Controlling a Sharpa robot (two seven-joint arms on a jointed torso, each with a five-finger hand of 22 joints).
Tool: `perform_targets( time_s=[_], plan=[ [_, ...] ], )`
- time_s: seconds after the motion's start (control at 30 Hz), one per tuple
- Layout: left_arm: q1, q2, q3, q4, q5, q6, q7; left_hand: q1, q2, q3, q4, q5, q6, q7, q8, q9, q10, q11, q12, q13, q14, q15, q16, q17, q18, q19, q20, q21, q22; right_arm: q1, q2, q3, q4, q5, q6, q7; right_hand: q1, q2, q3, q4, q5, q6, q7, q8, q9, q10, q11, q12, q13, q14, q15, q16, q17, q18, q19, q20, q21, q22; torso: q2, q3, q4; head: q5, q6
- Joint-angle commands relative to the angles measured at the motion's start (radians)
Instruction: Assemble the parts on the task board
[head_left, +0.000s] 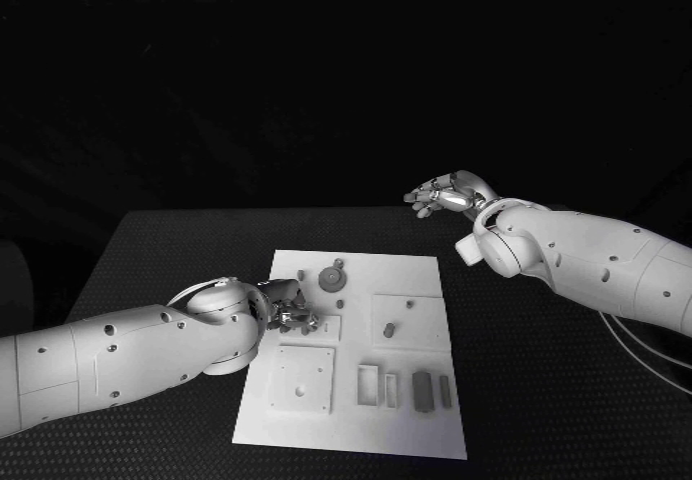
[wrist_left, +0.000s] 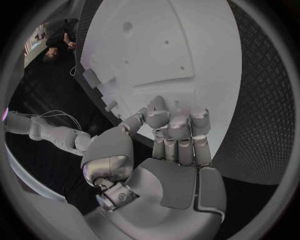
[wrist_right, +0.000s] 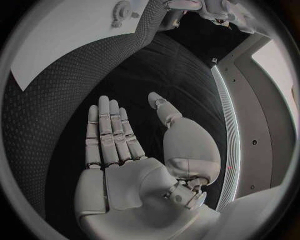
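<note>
The white task board (head_left: 433, 270) lies in the middle of the black table. On it are a round toothed part (head_left: 335, 273), a small peg (head_left: 388, 328) in a square panel, and grey oblong parts (head_left: 421, 390) near the front. My left hand (head_left: 289, 306) sits over the board's left edge with its fingers curled in. In the left wrist view the curled fingers (wrist_left: 178, 125) hang just above the board (wrist_left: 181, 45), and no part shows between them. My right hand (head_left: 450, 195) is raised beyond the board's far right corner. Its fingers (wrist_right: 112, 130) are straight, apart and hold nothing.
A raised square plate (head_left: 304, 378) takes up the board's near left corner, with narrow slots (head_left: 369, 382) beside it. Bare black table (head_left: 548, 400) surrounds the board on all sides. My right forearm (head_left: 591, 265) crosses above the table's right side.
</note>
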Motion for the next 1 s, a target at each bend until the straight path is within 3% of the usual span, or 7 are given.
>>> perform_targets(
  time_s=[0.03,0.33,0.57,0.73,0.9,1.0],
  plan=[
    [-0.002,0.002,-0.001,0.003,-0.004,0.015,0.001,0.01,0.0,0.0,-0.003,-0.003,0.017,0.012,0.003,0.001,0.002,-0.007,0.005,-0.001,0.007,-0.01,0.004,-0.002,0.007,-0.007,-0.102,0.002,0.011,-0.001,0.0,0.0,0.001,0.001,0.014,0.005,-0.013,0.0,-0.004,0.004,0.004,-0.002,0.003,0.006,-0.002,0.005,0.001,-0.006,-0.001,-0.002,0.006,-0.004,-0.001,-0.013,-0.005,0.0,-0.007,0.002,0.0,-0.0001,0.0,0.0,0.0],
    [-0.003,0.002,-0.001,0.003,-0.004,0.013,0.0,0.004,-0.047,-0.013,0.017,-0.005,0.017,0.012,0.003,-0.002,0.001,-0.007,0.007,-0.006,0.007,-0.01,0.005,-0.006,0.007,-0.006,-0.101,0.0,0.009,-0.002,-0.001,0.0,0.001,0.001,0.015,0.005,-0.014,0.0,-0.004,0.004,0.005,-0.002,0.003,0.006,-0.002,0.005,0.001,-0.006,-0.002,-0.002,0.006,-0.004,-0.001,-0.013,-0.006,0.0,-0.007,0.002,0.0,-0.0003,0.0009,-0.001,0.001],
    [-0.003,0.001,-0.001,0.002,-0.004,0.009,-0.001,0.004,-0.067,-0.014,0.032,-0.005,0.017,0.012,0.003,-0.003,0.001,-0.007,0.008,-0.008,0.006,-0.011,0.006,-0.008,0.007,-0.005,-0.102,-0.001,0.008,-0.002,-0.001,0.0,0.001,0.001,0.015,0.005,-0.015,0.0,-0.004,0.003,0.005,-0.002,0.003,0.006,-0.002,0.005,0.001,-0.006,-0.002,-0.002,0.006,-0.004,-0.001,-0.013,-0.006,0.0,-0.008,0.002,0.001,-0.0002,-0.0003,0.0,0.001],
    [-0.003,0.001,-0.001,0.002,-0.003,0.009,-0.002,-0.008,-0.115,-0.01,0.079,-0.008,0.017,0.011,0.004,-0.004,0.001,-0.008,0.01,-0.012,0.006,-0.012,0.008,-0.011,0.009,-0.002,-0.102,-0.003,0.006,-0.002,-0.001,0.0,0.001,0.001,0.015,0.005,-0.016,0.0,-0.004,0.003,0.005,-0.002,0.003,0.006,-0.002,0.005,0.001,-0.006,-0.002,-0.003,0.006,-0.004,-0.001,-0.012,-0.006,0.0,-0.008,0.002,0.0,-0.0002,0.0002,0.0,0.001],
    [-0.003,0.001,-0.001,0.0,-0.003,0.01,-0.002,-0.009,-0.142,-0.006,0.111,-0.009,0.016,0.011,0.007,-0.003,0.0,-0.007,0.013,-0.013,0.006,-0.012,0.01,-0.012,0.01,0.0,-0.103,-0.002,0.006,-0.002,-0.001,0.0,0.002,0.001,0.015,0.005,-0.016,0.0,-0.004,0.003,0.005,-0.002,0.003,0.006,-0.002,0.005,0.001,-0.006,-0.003,-0.003,0.006,-0.004,-0.001,-0.012,-0.006,0.0,-0.008,0.003,0.0,0.0,0.0001,0.0,0.0],
    [-0.003,0.001,-0.001,0.0,-0.001,0.01,-0.001,-0.007,-0.145,-0.005,0.115,-0.009,0.016,0.011,0.007,-0.002,0.0,-0.007,0.013,-0.014,0.005,-0.012,0.011,-0.012,0.01,0.0,-0.103,-0.002,0.006,-0.002,-0.001,0.0,0.002,0.001,0.015,0.005,-0.016,0.0,-0.004,0.003,0.006,-0.002,0.003,0.006,-0.003,0.005,0.001,-0.006,-0.003,-0.003,0.006,-0.004,-0.001,-0.012,-0.006,0.001,-0.008,0.003,0.0,0.0001,-0.0002,0.0,0.0]
  ],
)
